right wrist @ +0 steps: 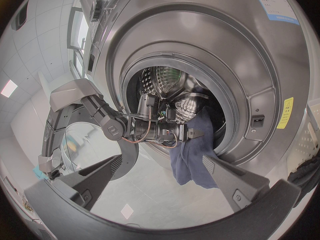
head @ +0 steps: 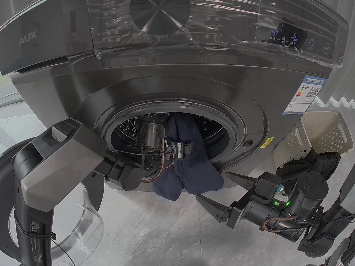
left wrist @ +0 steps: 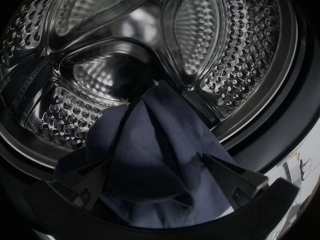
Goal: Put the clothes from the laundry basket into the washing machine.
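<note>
The left claw (left wrist: 155, 157) is in the mouth of the washing machine (head: 222, 85). Its jaws stand wide apart, and the navy garment (head: 192, 156) is bunched between them, not pinched; I think this is for pushing the cloth inside. The garment lies across the door rim (head: 242, 145). Its long axis runs from the drum (left wrist: 100, 50) outward and down, with the free end pointing to the floor (head: 155, 226). The right claw (head: 222, 191) hangs open and empty near this end, beside the laundry basket (head: 325, 130).

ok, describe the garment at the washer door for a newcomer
On the grey washing machine, find the round door opening. A navy garment drapes over its lower lip, half hanging outside. The other clothes are black, in the laundry basket.
</note>
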Tool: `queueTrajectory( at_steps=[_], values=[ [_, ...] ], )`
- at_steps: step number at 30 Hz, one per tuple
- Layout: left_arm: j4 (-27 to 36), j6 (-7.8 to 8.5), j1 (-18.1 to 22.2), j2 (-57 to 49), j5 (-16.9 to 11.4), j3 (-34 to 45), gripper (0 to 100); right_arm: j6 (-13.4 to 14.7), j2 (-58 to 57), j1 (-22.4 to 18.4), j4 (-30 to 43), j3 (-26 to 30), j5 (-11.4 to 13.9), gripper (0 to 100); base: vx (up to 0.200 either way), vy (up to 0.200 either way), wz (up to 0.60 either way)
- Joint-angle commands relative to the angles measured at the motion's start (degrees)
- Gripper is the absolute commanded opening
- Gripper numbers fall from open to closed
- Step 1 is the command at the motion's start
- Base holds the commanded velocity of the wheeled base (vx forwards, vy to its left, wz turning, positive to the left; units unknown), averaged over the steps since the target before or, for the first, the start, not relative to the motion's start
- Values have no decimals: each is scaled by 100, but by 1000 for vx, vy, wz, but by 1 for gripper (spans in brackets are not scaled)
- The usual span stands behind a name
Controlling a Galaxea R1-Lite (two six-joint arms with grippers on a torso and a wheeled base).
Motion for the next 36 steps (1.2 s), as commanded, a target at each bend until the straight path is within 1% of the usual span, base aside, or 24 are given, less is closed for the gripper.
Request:
queueTrajectory(
  at_steps=[1,10,11,15,19,22,25,27,29,33,36],
  values=[
    [23,50,14,-137,-14,202,100,2,9,9,-3,-1,-1,100,0,0,0],
    [-74,67,-3,179,-14,-44,100,2,9,0,-12,-36,-1,100,0,0,0],
    [-109,67,-12,214,-14,-88,0,2,9,0,-3,-36,-1,100,0,0,0],
    [-276,67,-3,293,-14,-255,0,2,9,9,-12,-36,-1,100,0,0,0],
    [-416,14,67,355,-5,-598,0,11,18,0,-12,-36,-1,100,0,0,0],
    [-495,-21,146,513,127,-1187,0,11,18,9,-12,-53,-1,100,0,0,0],
    [-627,-65,225,733,346,-1767,0,11,18,9,-12,-53,-1,100,0,0,0],
    [-698,-82,260,864,417,-2075,0,11,9,0,-12,-45,-1,100,0,0,0],
    [-750,-82,278,944,425,-2294,0,11,9,0,-12,-53,-1,100,0,0,0],
    [-926,-73,295,1040,434,-2567,0,11,9,0,-12,-53,-1,100,0,0,0],
    [-1067,-65,295,1067,469,-2567,0,11,9,0,-3,-53,-1,100,0,0,0]
  ],
)
